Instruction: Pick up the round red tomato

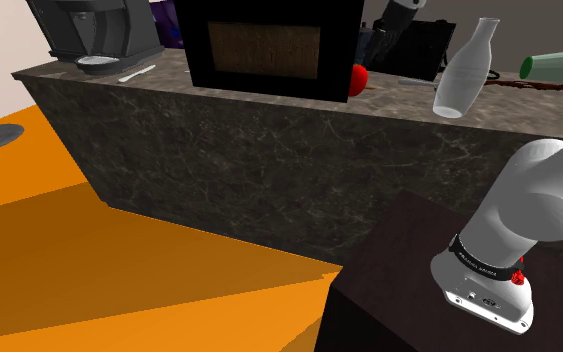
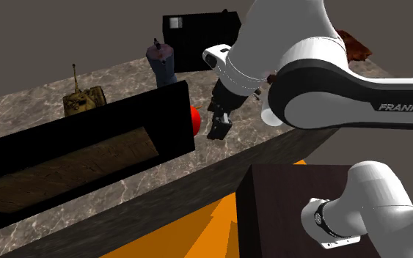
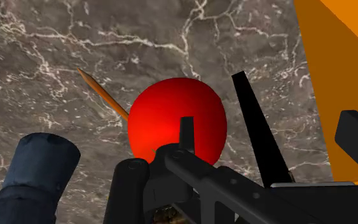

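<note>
The round red tomato (image 1: pixel 359 78) lies on the dark marble counter (image 1: pixel 269 130), right beside the big black box (image 1: pixel 269 45). In the second exterior view the tomato (image 2: pixel 195 119) peeks out from behind that box's edge. My black gripper (image 2: pixel 220 126) hangs just above the counter, close to the tomato on its side away from the box. In the wrist view the tomato (image 3: pixel 177 118) sits in the middle ahead of the gripper (image 3: pixel 171 135), whose fingers stand far apart at the two sides, open and touching nothing.
A pencil (image 3: pixel 101 95) lies by the tomato, a blue object (image 3: pixel 34 172) is nearer the hand. A glass bottle (image 1: pixel 464 70), green bottle (image 1: pixel 559 65), coffee machine (image 1: pixel 94 30) and toy tank (image 2: pixel 85 99) share the counter. Orange floor (image 1: pixel 119 260) lies below.
</note>
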You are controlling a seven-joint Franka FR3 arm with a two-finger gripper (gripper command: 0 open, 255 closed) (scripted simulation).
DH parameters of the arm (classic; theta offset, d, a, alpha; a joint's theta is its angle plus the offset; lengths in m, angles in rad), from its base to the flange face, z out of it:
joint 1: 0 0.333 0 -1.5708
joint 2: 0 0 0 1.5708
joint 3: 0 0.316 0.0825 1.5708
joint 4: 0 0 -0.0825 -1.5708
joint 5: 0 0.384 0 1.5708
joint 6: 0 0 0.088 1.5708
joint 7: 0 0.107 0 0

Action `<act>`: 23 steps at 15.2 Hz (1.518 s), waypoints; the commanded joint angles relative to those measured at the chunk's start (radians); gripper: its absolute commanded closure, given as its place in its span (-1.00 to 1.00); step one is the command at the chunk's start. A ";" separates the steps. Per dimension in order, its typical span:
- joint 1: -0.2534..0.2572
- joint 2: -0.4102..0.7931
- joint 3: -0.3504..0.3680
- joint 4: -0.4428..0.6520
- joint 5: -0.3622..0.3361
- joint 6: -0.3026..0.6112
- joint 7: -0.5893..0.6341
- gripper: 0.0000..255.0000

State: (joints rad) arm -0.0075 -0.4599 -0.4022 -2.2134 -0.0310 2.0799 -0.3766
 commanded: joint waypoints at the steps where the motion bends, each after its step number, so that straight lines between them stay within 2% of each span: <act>1: 0.014 0.042 -0.048 0.040 0.043 0.045 -0.052 -1.00; 5: 0.056 0.144 -0.150 0.135 0.164 0.115 -0.170 -1.00; 6: 0.059 0.153 -0.158 0.143 0.176 0.119 -0.181 -1.00; 13: 0.063 0.163 -0.171 0.053 0.196 0.216 -0.214 -1.00; 15: 0.063 0.163 -0.171 0.053 0.196 0.216 -0.214 -1.00; 16: 0.063 0.164 -0.171 0.054 0.196 0.216 -0.214 1.00; 23: 0.063 0.164 -0.171 0.054 0.196 0.216 -0.214 1.00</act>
State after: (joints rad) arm 0.0556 -0.2962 -0.5734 -2.1584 0.1654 2.2958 -0.5902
